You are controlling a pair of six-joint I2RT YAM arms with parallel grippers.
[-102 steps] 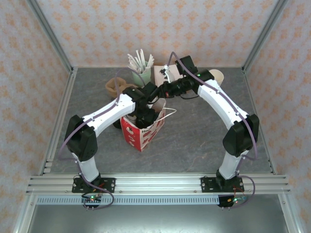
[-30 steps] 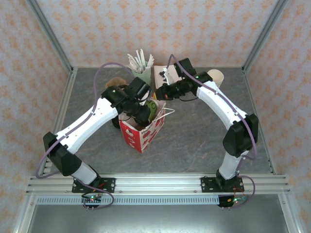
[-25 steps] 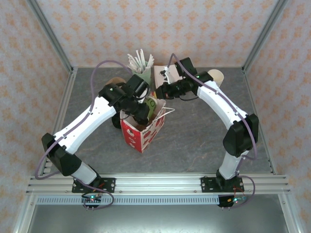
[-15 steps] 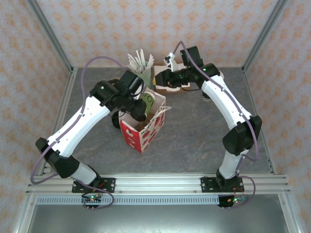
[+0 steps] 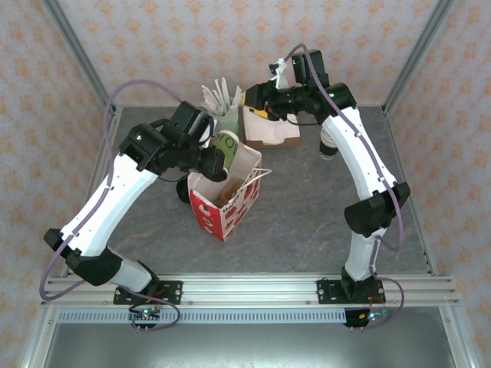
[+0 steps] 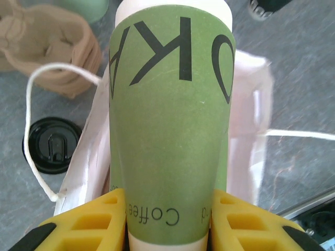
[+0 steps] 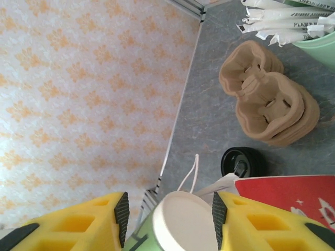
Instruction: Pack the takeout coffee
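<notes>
Table [image 5: 322, 222] grey, clutter along back edge. Bag [image 5: 222, 207] red-and-white, upright, mouth open, neither gripper steadying it. Left gripper [image 6: 167, 201] clamped on lower part of green cup [image 6: 170, 115], which hangs tilted just above bag mouth, lifted out of it. Right gripper [image 7: 170, 205] jaws apart, empty, raised above. Likely risks: unsupported bag tips or crumples if cup catches wall; tilt lets coffee leak; string handle [image 6: 27, 115] snags cup on the way up.

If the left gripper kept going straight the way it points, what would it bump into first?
Probably the open red-and-white paper bag: the left gripper, jaws shut on the green coffee cup, aims into its mouth, cup leading. Depth is unclear.
</notes>
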